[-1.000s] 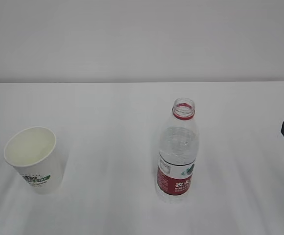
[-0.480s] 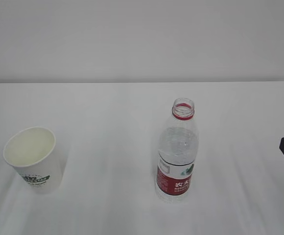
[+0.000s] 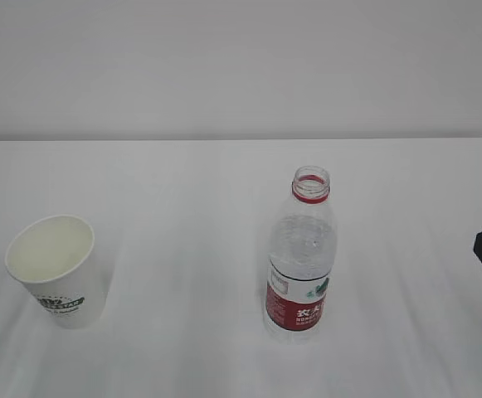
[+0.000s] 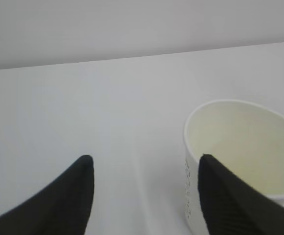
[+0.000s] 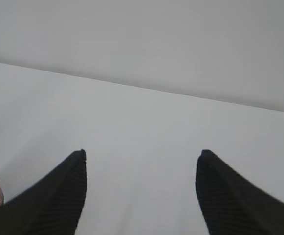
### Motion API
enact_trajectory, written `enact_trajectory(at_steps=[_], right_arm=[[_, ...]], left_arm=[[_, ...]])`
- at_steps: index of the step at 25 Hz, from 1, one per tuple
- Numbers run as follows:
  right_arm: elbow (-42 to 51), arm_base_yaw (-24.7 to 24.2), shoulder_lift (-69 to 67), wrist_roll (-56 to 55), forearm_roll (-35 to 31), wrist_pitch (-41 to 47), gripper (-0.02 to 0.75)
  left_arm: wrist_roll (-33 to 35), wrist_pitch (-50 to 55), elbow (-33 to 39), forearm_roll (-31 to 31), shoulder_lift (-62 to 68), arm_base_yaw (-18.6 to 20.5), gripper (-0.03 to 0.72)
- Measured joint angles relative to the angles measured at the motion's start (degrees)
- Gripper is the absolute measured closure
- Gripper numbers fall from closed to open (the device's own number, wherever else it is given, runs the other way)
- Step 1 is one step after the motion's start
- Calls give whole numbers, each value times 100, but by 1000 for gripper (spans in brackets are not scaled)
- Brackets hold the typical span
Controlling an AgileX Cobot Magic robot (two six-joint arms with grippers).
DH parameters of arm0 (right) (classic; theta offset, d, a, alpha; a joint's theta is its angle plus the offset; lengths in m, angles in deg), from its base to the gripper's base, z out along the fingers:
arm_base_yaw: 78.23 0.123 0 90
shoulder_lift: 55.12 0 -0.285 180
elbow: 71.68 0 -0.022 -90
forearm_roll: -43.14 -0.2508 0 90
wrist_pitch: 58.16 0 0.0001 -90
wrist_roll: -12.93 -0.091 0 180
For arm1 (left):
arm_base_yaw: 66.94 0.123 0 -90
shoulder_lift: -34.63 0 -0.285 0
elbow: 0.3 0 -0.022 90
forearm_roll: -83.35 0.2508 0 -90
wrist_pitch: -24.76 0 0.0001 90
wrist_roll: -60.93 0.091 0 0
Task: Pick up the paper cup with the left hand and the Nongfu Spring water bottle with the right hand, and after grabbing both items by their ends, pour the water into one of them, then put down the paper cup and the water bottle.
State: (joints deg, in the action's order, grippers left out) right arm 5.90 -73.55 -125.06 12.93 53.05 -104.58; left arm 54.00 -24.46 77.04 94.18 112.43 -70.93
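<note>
We see the paper cup (image 3: 55, 270) standing upright at the left of the white table (image 3: 182, 191), and the Nongfu Spring water bottle (image 3: 300, 257) standing upright and uncapped well apart to its right, near the middle, with the water (image 3: 303, 249) inside it. Our left gripper (image 4: 144, 161) has its fingers (image 4: 73, 191) spread open around bare table, the right-hand one just in front of the cup's wall, though we cannot tell whether it touches. Our right gripper (image 5: 142, 156) also holds its fingers (image 5: 225, 191) open on nothing, with only a red strip of the bottle's label at the left edge of its wrist view.
</note>
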Motion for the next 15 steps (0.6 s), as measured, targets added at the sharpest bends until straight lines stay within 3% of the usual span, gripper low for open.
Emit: enact_trajectory(at_steps=[6, 12, 15], right_arm=[[0, 0, 0, -33, 132, 0, 210], [0, 0, 0, -301, 1101, -93, 210], [0, 0, 0, -347, 1259, -128, 210]], left_arm=[[0, -499, 0, 210, 309, 0, 202], [0, -583, 0, 966, 345, 0, 203], [0, -598, 0, 1237, 345, 0, 204]])
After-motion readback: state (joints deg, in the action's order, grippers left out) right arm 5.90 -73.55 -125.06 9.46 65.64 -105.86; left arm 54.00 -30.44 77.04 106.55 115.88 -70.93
